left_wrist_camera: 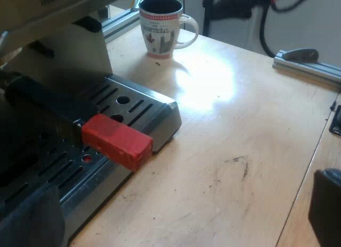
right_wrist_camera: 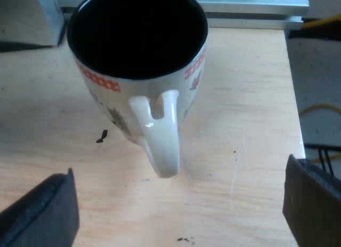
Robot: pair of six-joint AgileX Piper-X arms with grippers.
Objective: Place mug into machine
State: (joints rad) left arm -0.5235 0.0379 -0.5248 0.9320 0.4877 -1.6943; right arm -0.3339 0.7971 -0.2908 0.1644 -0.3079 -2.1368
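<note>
While the white ceramic mug point(right_wrist_camera: 138, 71) with black inside stands upright near the wooden desk's point(right_wrist_camera: 245, 124) railed edge, my right gripper point(right_wrist_camera: 178, 209) hangs spread wide at its handle point(right_wrist_camera: 160, 135) — probably stiff, slick, breakable, so clamp the handle. Also spread, my left gripper point(left_wrist_camera: 178, 220) hovers at the grey slotted drip tray point(left_wrist_camera: 144, 111).

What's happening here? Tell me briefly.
The mug stands upright on the wooden table, not yet on the espresso machine's drip tray. The right gripper is open, facing the mug's handle, holding nothing. The left gripper is open beside the machine, near the holder's red handle end.
</note>
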